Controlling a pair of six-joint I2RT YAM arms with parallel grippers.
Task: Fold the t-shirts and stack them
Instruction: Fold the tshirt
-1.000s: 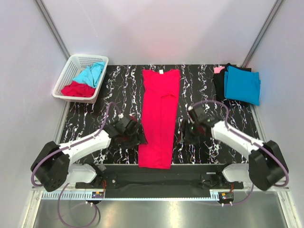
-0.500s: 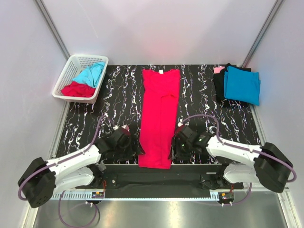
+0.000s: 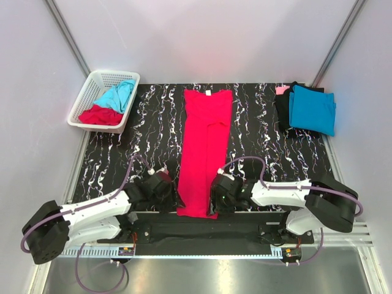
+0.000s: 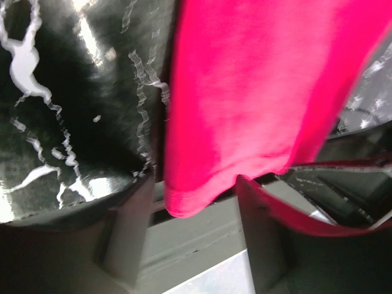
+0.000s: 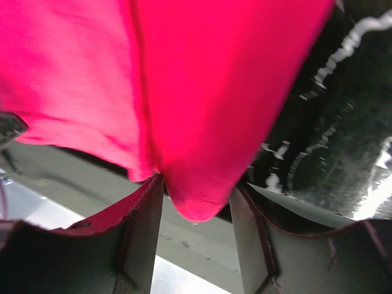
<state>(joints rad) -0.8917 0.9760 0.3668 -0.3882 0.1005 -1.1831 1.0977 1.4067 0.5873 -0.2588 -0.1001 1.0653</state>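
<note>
A crimson red t-shirt (image 3: 206,147), folded into a long strip, lies down the middle of the black marbled table. My left gripper (image 3: 170,193) is at its near left corner and my right gripper (image 3: 218,196) is at its near right corner. In the left wrist view the gripper (image 4: 196,220) is open, with the shirt's hem corner (image 4: 190,196) hanging between the fingers (image 4: 130,226). In the right wrist view the gripper (image 5: 196,229) is open, with the other hem corner (image 5: 199,196) between its fingers (image 5: 146,239). Neither jaw pair is closed on the cloth.
A white lattice basket (image 3: 86,101) at the back left holds a turquoise shirt (image 3: 117,95) and a red shirt (image 3: 100,115). At the back right is a pile of folded shirts: turquoise (image 3: 312,109) on black (image 3: 283,110), with pink (image 3: 282,90) showing. The table's near edge (image 3: 196,219) lies just below the grippers.
Both arms have drawn back toward the near edge, the right one also inward. Each gripper has moved from beside the shirt's middle to a near corner of it.
</note>
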